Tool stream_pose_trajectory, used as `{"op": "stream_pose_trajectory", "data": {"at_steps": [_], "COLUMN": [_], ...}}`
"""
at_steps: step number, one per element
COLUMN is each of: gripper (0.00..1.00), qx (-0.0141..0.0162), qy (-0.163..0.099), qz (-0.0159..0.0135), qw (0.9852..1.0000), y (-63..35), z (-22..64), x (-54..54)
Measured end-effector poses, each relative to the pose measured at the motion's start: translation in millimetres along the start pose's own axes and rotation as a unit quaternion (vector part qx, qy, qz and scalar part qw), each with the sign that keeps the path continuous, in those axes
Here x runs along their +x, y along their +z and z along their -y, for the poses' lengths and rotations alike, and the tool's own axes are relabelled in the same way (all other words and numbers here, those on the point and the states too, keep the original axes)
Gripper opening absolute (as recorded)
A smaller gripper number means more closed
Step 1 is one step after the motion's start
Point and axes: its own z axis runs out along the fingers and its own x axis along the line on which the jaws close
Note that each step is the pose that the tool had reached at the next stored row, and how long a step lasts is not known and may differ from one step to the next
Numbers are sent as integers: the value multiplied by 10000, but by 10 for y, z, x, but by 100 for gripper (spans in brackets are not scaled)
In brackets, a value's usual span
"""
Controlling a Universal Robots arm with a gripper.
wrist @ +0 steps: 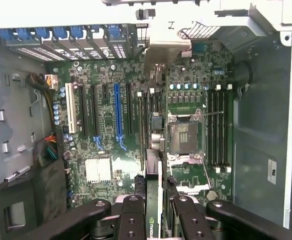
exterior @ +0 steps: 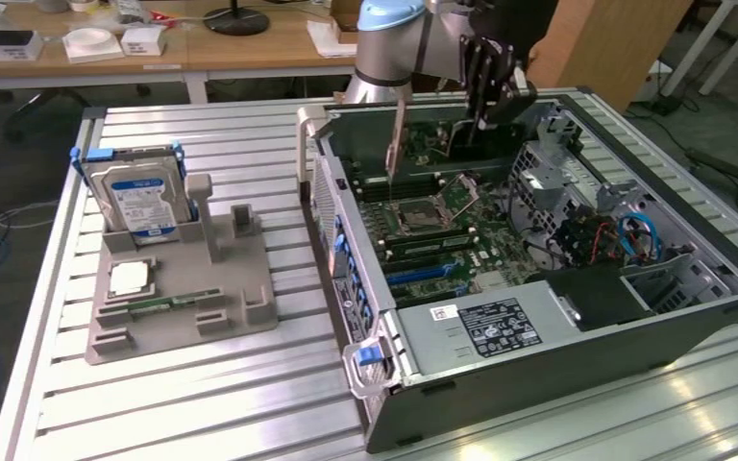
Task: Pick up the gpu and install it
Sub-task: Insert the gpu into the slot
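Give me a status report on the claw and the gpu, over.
Claw shut on gpu. It hangs edge-on above motherboard, not seated. Nothing seen blocking the expansion slots.

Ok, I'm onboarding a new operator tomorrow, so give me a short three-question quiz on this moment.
1. True or false: the fingers grip the gpu over the open computer case.
2. What stands upright in the grey holder? A) hard drive B) fan C) keyboard
3. Fill in: the motherboard has a white slot and, near it, one long ___ slot.
Key: 1 true; 2 A; 3 blue.
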Motion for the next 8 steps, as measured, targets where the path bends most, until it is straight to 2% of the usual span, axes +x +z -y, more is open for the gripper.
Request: {"op": "stream_pose_trajectory", "data": {"at_steps": [5, 8], "gripper": [26, 26], "qx": [-3, -28], "qy": [28, 36], "qz": [-3, -5], "qw": [10000, 10000], "y": [79, 114], "z": [-8, -10], "x": [12, 28]}}
